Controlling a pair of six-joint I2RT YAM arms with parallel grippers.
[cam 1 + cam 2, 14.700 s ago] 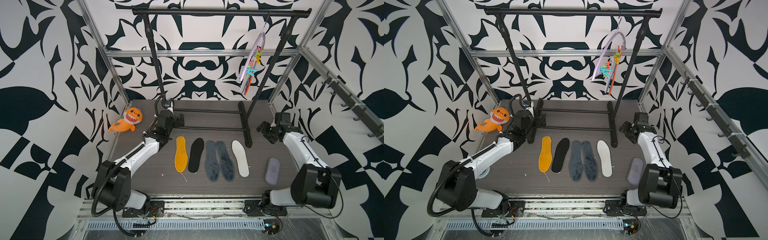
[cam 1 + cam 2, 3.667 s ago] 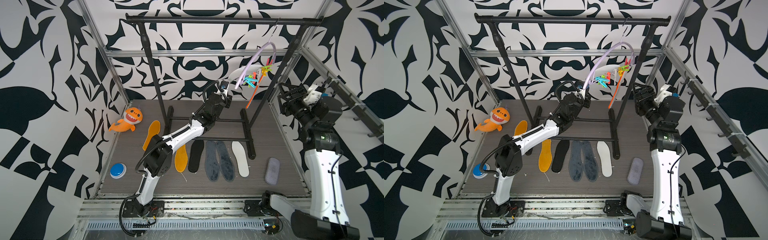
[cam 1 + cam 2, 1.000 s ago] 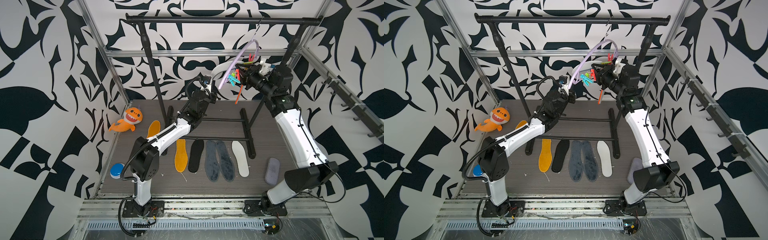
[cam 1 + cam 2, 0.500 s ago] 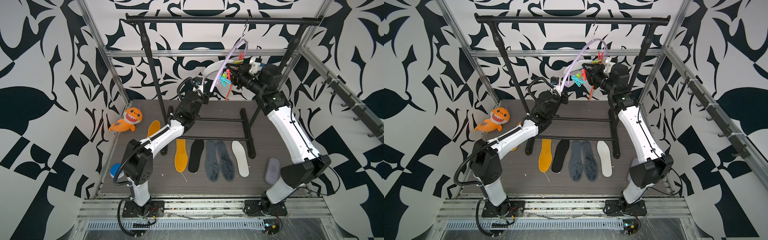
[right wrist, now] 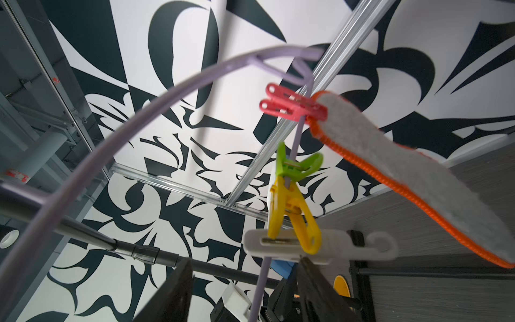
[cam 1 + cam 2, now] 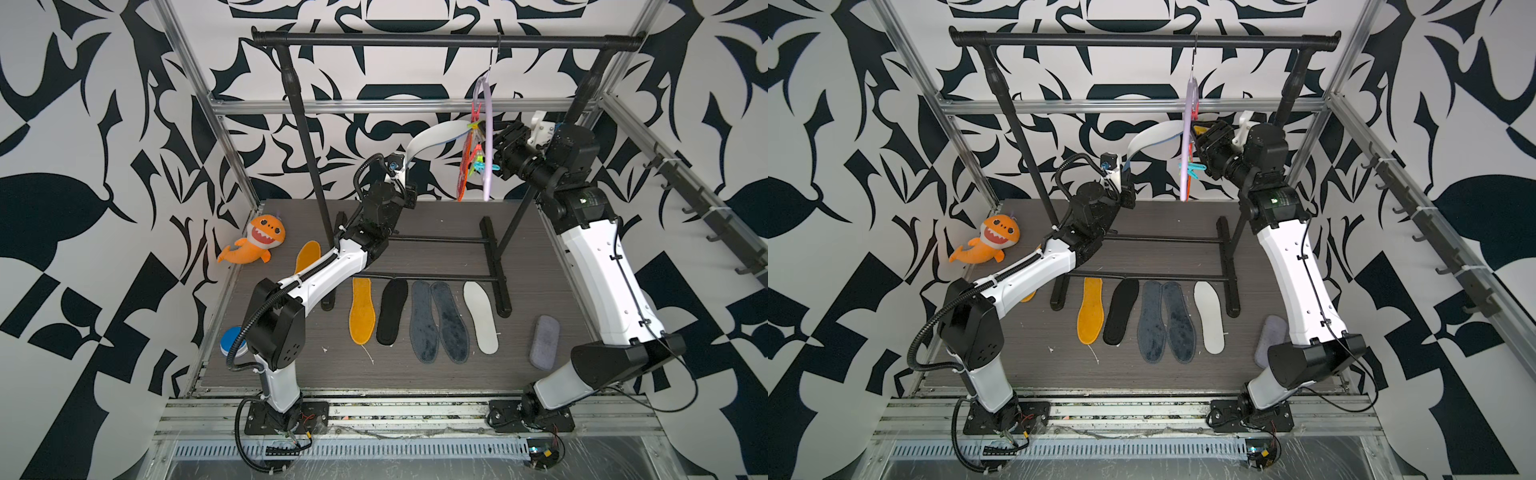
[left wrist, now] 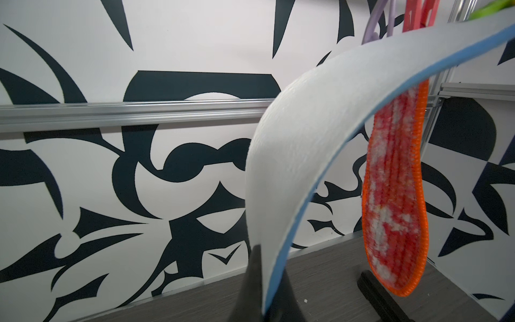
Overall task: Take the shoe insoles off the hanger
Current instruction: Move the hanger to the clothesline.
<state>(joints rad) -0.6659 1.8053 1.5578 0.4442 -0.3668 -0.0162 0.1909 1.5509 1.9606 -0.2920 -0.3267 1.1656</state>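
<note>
The lilac hanger [image 6: 487,137] hangs edge-on from the black rail [image 6: 436,40] in both top views. A white insole [image 6: 436,135] with a blue underside arcs from the hanger's pegs down to my left gripper [image 6: 405,166], which is shut on its free end [image 7: 266,292]. A grey insole with an orange rim [image 5: 404,178] hangs from a red peg [image 5: 292,108]. My right gripper [image 5: 245,290] is open, its fingers on either side of the hanger's lilac bar, below the yellow and white pegs. Several insoles lie on the floor: orange [image 6: 360,309], black [image 6: 392,311], dark grey-blue [image 6: 422,320], white [image 6: 480,318].
An orange plush shark [image 6: 257,239] lies at the back left, with another orange insole [image 6: 307,255] beside it. A lilac-grey oblong pad [image 6: 544,340] lies by the right arm and a blue disc [image 6: 230,338] by the left arm's base. The rail's black feet [image 6: 494,266] cross the floor.
The right gripper's jaws have widened beside the hanger. The hanger has swung to stand edge-on. The left gripper has drawn the white insole slightly left.
</note>
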